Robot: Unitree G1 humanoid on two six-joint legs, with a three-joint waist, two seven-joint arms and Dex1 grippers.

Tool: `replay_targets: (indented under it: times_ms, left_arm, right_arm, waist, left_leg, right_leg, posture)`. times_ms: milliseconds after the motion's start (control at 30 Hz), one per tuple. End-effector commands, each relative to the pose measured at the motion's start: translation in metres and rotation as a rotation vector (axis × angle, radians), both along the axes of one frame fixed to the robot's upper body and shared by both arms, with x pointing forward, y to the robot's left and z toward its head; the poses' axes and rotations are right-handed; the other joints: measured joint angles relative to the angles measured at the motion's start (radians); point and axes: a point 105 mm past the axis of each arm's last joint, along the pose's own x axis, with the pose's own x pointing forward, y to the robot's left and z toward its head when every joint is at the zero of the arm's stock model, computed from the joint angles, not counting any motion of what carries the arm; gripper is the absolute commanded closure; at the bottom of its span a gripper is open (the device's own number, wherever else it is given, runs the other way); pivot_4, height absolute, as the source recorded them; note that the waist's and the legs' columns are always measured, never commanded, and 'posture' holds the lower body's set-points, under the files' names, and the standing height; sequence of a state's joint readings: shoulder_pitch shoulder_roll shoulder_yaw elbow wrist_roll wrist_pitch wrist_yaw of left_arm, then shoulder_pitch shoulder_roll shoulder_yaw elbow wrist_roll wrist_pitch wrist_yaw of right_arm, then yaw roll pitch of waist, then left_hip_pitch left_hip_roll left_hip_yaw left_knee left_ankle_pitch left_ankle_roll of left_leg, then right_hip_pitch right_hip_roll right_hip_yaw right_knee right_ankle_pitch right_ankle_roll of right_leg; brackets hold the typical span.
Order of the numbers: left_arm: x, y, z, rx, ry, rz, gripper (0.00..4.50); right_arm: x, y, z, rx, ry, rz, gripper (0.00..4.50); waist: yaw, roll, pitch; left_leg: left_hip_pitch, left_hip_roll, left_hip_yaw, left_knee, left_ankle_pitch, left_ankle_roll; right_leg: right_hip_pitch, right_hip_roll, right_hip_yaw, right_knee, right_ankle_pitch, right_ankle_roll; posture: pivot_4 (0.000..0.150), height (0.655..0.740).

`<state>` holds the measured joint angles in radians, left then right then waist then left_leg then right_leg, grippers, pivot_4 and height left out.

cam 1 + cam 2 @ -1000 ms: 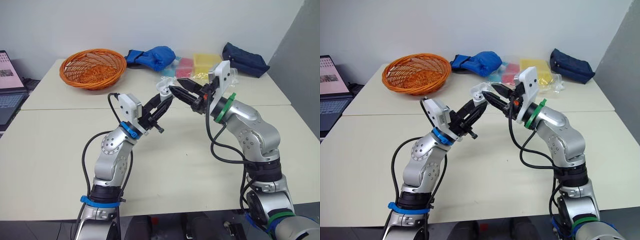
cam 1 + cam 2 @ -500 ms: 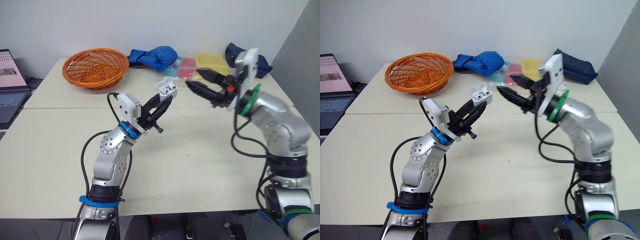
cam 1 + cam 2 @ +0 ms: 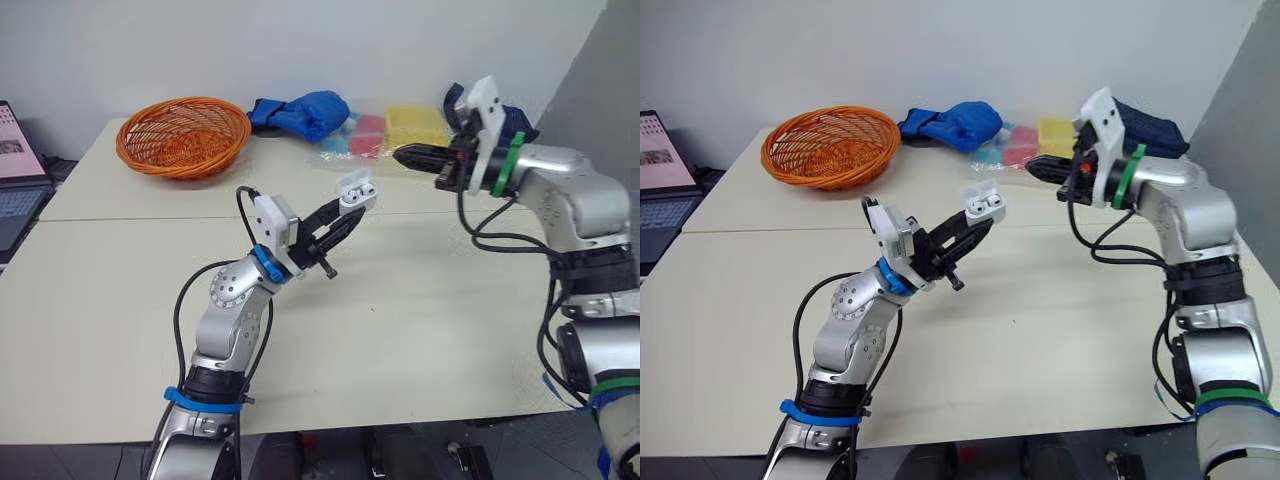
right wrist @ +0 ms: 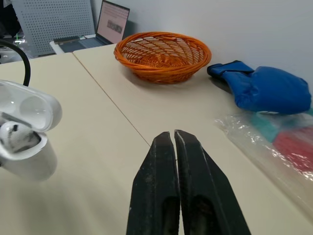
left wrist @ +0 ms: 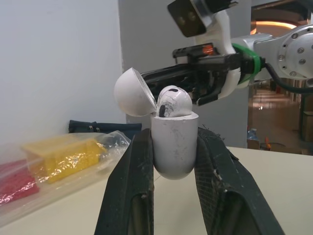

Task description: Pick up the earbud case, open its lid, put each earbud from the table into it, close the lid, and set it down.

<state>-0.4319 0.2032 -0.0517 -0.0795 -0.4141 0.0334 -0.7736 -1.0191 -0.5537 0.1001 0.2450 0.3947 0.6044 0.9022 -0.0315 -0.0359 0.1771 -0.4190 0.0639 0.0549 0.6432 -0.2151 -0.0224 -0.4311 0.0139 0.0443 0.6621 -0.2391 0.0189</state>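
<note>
Left claw (image 3: 344, 212) aloft, tilted forward, around open earbud case (image 5: 174, 147)

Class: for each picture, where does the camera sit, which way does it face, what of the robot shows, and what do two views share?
Left eye view: on the head, facing forward and down over the table; both arms show.
Right eye view: same, slightly offset.
Left wrist view: along the left gripper, shut on the open earbud case; right gripper beyond.
Right wrist view: along the shut right gripper, toward the basket.
Both wrist views show that case.
</note>
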Motion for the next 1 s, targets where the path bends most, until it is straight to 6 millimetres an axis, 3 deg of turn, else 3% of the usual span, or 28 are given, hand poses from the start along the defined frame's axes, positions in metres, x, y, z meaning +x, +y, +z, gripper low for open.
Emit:
replay_targets:
  times_ms: [33,133,300,667,1000]
  left_arm:
    - [-0.010,-0.002,0.009,-0.002,-0.042,-0.019,3.75]
    - [-0.010,0.000,0.006,0.004,-0.035,-0.003,3.75]
    - [-0.010,-0.001,0.004,0.037,-0.053,0.004,3.75]
    - [-0.012,-0.004,0.007,0.020,-0.058,-0.016,3.75]
    - [-0.010,-0.003,0.008,0.008,-0.057,-0.007,3.75]
  right_arm:
    - [-0.005,0.020,0.033,-0.001,-0.097,0.028,4.46]
    - [-0.010,0.039,0.051,0.010,-0.130,0.038,4.46]
    - [-0.025,0.060,0.051,-0.058,-0.103,0.090,4.46]
    - [-0.029,0.047,0.024,-0.258,-0.056,0.181,4.46]
    - [-0.050,0.042,0.021,-0.296,-0.002,0.263,4.46]
  waist:
    - [-0.001,0.000,0.000]
    - [-0.002,0.000,0.000]
    - [0.004,0.000,0.000]
    - [0.002,0.000,0.000]
    - [0.002,0.000,0.000]
  left_leg:
    - [-0.001,0.000,0.000,0.000,0.000,0.000]
    - [-0.007,0.000,0.002,0.001,0.000,0.000]
    - [-0.008,0.000,0.000,0.001,0.000,0.000]
    - [-0.010,0.000,-0.001,0.002,0.000,0.000]
    - [-0.010,0.000,-0.001,0.003,0.000,0.000]
  right_leg:
    - [-0.002,0.000,0.000,0.000,0.000,0.000]
    - [-0.010,0.000,0.002,0.003,0.003,-0.004]
    - [-0.010,0.000,-0.001,0.002,0.003,-0.004]
    - [-0.010,0.000,-0.001,0.002,0.003,-0.004]
    - [-0.010,0.000,-0.001,0.002,0.003,-0.004]
  posture:
    - [0.150,0.7400]
    - [0.150,0.7400]
    - [0.150,0.7400]
    - [0.150,0.7400]
    - [0.150,0.7400]
